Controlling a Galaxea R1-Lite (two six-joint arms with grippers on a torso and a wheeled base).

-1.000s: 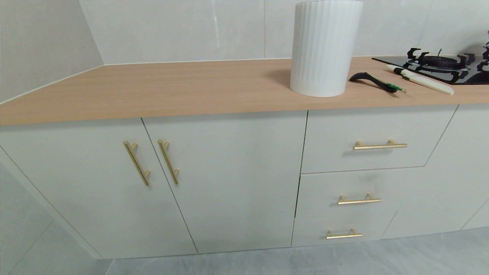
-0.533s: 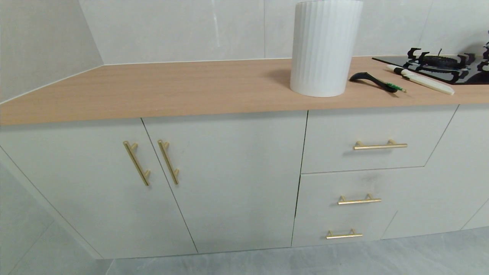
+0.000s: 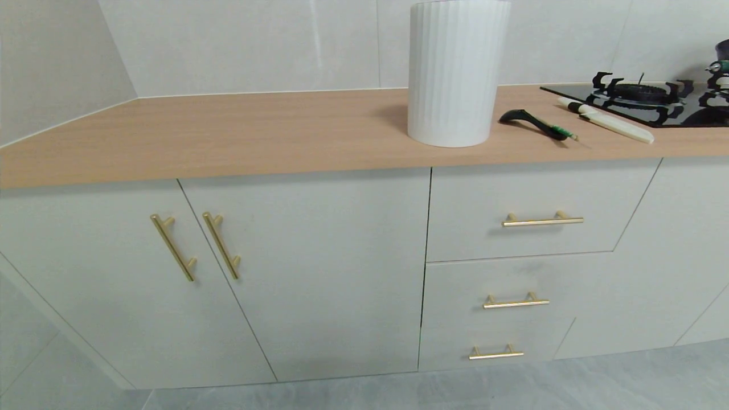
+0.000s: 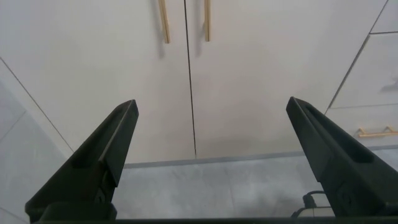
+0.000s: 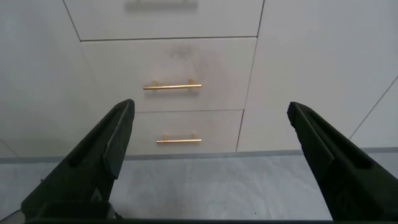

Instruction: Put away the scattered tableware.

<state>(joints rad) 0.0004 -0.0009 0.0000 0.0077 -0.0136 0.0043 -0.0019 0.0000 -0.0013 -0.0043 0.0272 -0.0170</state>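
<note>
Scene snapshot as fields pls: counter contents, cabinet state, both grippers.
counter: wood, holds the canister, utensil and knife
canister: white, ribbed, upright
utensil: black, green at the handle end, lying just right of the canister
knife: white, lying between the utensil and the stove
stove: black, at the counter's right end
doors: two, shut
drawers: three, shut
left gripper: open, empty, facing the doors
right gripper: open, empty, facing the drawers

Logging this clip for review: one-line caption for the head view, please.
Ribbed white container, black utensil and white knife on wooden countertop beside a gas hob, cabinets closed below.
</note>
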